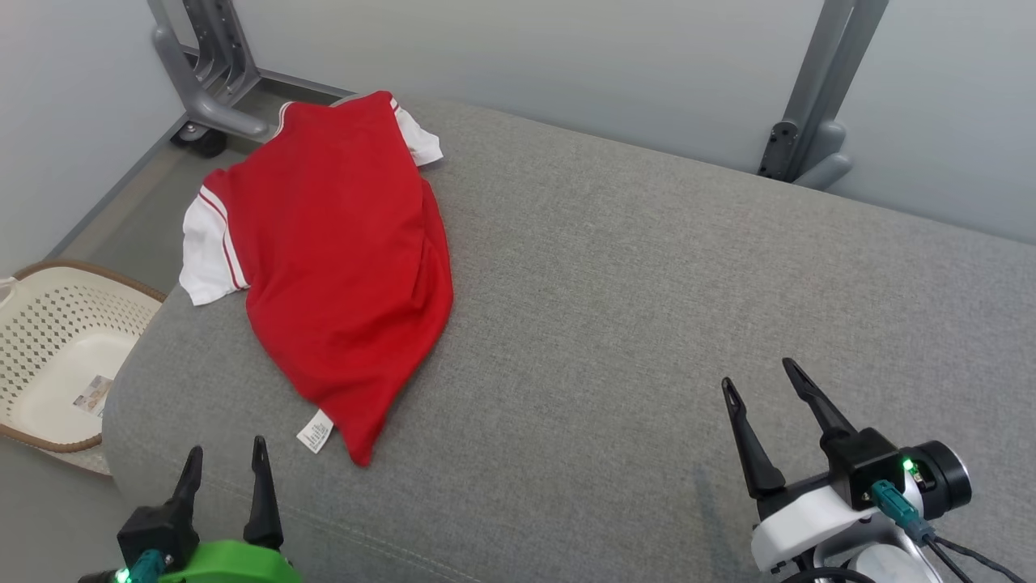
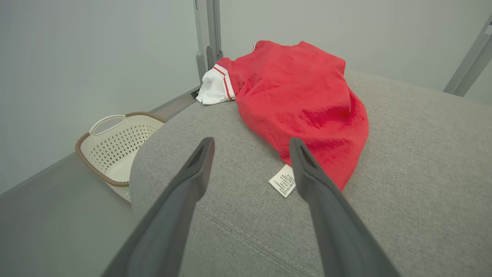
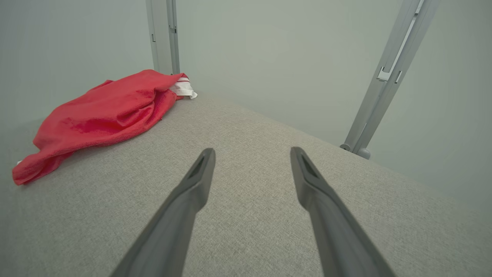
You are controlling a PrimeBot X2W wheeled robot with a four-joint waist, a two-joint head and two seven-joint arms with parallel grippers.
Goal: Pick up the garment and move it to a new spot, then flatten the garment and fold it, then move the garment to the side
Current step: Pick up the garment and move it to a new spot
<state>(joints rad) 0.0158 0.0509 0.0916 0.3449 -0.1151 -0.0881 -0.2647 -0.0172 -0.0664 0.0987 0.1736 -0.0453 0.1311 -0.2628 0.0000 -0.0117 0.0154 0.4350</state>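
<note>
The garment (image 1: pixel 340 251), a red jersey with white sleeves and red-striped trim, lies loosely bunched on the far left of a grey upholstered surface (image 1: pixel 647 324). Its small white label (image 1: pixel 315 431) sticks out at the near hem. My left gripper (image 1: pixel 227 457) stands open at the lower left, just short of that hem and empty. In the left wrist view the garment (image 2: pixel 300 100) lies ahead of the open left gripper (image 2: pixel 251 144), the label (image 2: pixel 283 181) beside the right finger. My right gripper (image 1: pixel 757 372) is open over bare fabric, far right of the garment (image 3: pixel 100 115).
A cream perforated basket (image 1: pixel 57 356) with a brown rim sits on the floor off the left end of the cushion (image 2: pixel 115 150). Grey metal frame legs (image 1: pixel 202 73) (image 1: pixel 817 105) stand against the pale wall behind. The cushion's middle and right are bare fabric.
</note>
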